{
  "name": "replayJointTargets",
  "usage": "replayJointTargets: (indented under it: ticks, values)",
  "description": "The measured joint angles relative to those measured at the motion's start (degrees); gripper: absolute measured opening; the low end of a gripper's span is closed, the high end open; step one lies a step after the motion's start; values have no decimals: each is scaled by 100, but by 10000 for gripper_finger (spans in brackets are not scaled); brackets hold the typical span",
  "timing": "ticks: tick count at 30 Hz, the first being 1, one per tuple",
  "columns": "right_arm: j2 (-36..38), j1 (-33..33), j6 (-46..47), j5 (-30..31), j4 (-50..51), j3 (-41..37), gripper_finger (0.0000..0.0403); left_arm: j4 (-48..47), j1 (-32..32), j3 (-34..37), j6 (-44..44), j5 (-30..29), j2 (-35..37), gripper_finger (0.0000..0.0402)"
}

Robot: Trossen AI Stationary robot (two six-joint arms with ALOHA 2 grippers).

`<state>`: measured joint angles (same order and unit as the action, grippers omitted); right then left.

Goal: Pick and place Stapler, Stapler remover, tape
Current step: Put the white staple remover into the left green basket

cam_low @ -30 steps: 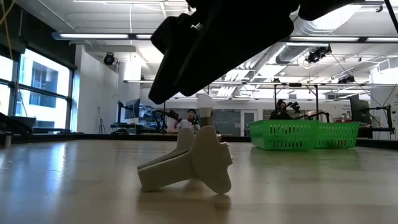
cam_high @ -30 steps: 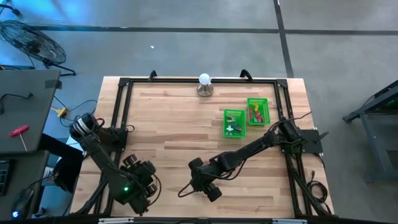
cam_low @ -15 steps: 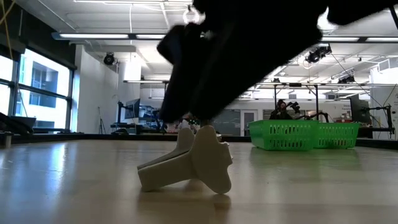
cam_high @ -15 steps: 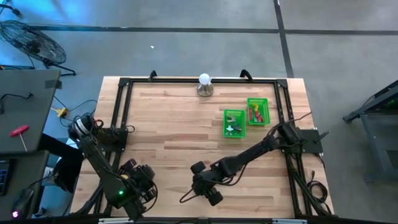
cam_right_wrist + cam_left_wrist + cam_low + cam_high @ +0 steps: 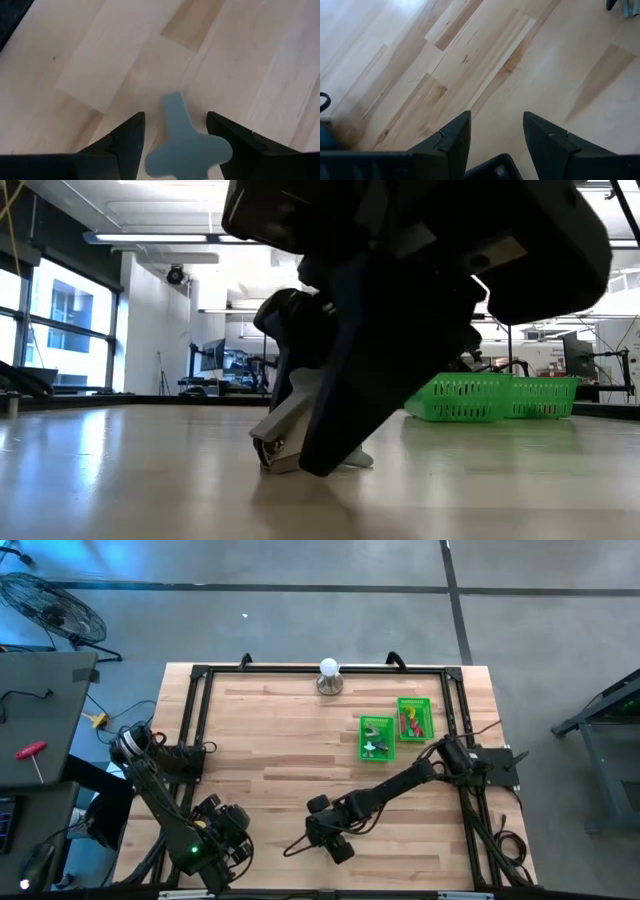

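Lowered since a moment ago: right gripper (image 5: pixel 175 145), fingers apart, straddling the pale stapler remover (image 5: pixel 182 142) on the table (image 5: pixel 280 740). Well beyond it, two green bins (image 5: pixel 377 738). Off to its side, left gripper (image 5: pixel 495 135), open, over bare wood.

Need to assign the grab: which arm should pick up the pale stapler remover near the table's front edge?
Right. The right gripper is open and straddles the stapler remover; the left gripper sits over bare table.

A white bulb on a round base (image 5: pixel 329 675) stands at the far edge of the wooden table (image 5: pixel 270 740). Left of the table, a red-handled tool (image 5: pixel 31 754) lies on a grey desk (image 5: pixel 40 720), with a wire fan (image 5: pixel 50 605) on the floor behind.
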<state>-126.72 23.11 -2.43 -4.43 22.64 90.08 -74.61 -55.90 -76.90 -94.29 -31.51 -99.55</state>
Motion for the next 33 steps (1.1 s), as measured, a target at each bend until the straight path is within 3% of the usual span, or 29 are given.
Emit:
replayJointTargets:
  ticks: [4,8,13,18,26,33]
  values:
    - [0,-28,-32,13,1,0,168,4,0,0,103,-67,0,172]
    - [0,-35,-192,130,-16,0,92,2,0,0,103,-67,0,172]
    - [28,-32,-296,529,4,0,91,2,0,0,103,-65,0,172]
    - [360,29,-225,1601,647,0,91,12,0,0,103,-65,0,172]
    - [1699,8,636,3631,2973,0,91,162,0,0,106,-192,0,172]
    - [3133,-707,1281,4169,4022,0,91,487,0,0,406,-730,0,172]
